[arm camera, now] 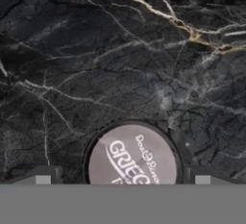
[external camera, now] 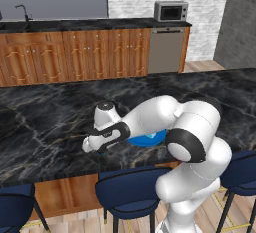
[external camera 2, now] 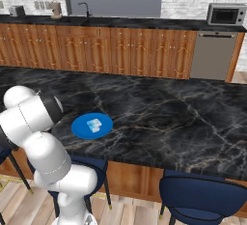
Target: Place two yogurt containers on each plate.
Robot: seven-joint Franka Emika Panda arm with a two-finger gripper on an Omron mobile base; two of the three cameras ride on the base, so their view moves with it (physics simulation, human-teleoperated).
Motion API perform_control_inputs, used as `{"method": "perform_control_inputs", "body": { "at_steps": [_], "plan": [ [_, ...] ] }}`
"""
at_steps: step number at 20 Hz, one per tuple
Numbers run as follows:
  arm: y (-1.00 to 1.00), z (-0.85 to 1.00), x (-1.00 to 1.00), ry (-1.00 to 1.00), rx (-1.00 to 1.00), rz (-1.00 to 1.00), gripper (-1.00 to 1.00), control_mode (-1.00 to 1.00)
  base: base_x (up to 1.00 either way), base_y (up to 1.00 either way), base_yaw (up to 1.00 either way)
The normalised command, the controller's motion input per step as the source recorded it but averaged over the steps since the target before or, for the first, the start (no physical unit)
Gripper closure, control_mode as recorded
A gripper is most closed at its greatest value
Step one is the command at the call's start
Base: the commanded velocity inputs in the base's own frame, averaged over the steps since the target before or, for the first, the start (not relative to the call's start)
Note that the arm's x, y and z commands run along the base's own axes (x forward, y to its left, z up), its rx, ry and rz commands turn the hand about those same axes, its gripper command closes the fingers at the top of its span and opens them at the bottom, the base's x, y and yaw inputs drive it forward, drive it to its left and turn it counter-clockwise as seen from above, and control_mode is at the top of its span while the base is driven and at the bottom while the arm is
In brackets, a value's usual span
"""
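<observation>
Black marble counter (external camera 2: 159,113) under us, we had our gripper (arm camera: 123,180) spread apart, straddling a yogurt container (arm camera: 133,155) from above, left of the blue plate (external camera 2: 82,127) already carrying one cup (external camera 2: 94,125).

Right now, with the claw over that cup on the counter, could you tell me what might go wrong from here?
1. The yogurt cup sits between the claw's two fingertips, wide for the gap; an off-centre close could tip or push it across the marble counter.
2. The blue plate already carries one pale cup; a second there could bump it.
3. The elbow hangs low over that plate's edge and could brush it.
</observation>
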Motion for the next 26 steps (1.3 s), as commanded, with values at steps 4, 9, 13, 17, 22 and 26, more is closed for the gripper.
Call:
{"method": "perform_control_inputs", "body": {
  "at_steps": [4, 9, 13, 17, 22, 26],
  "plan": [
    [-0.06, -0.10, 0.02, 0.00, 0.00, 0.00, -1.00, -1.00, 0.00, 0.00, 0.00],
    [-0.01, -0.17, 0.10, 0.00, 0.00, 0.00, -1.00, -1.00, 0.00, 0.00, 0.00],
    [0.00, -0.14, 0.06, 0.00, 0.00, 0.00, -1.00, -1.00, 0.00, 0.00, 0.00],
    [0.00, 0.00, 0.00, 0.00, -0.02, 0.00, -1.00, -1.00, 0.00, 0.00, 0.00],
    [0.04, 0.07, -0.06, -0.03, -0.05, 0.00, -1.00, -1.00, 0.00, 0.00, 0.00],
    [0.00, 0.20, -0.06, -0.01, -0.02, 0.00, -1.00, -1.00, 0.00, 0.00, 0.00]
  ]
}}
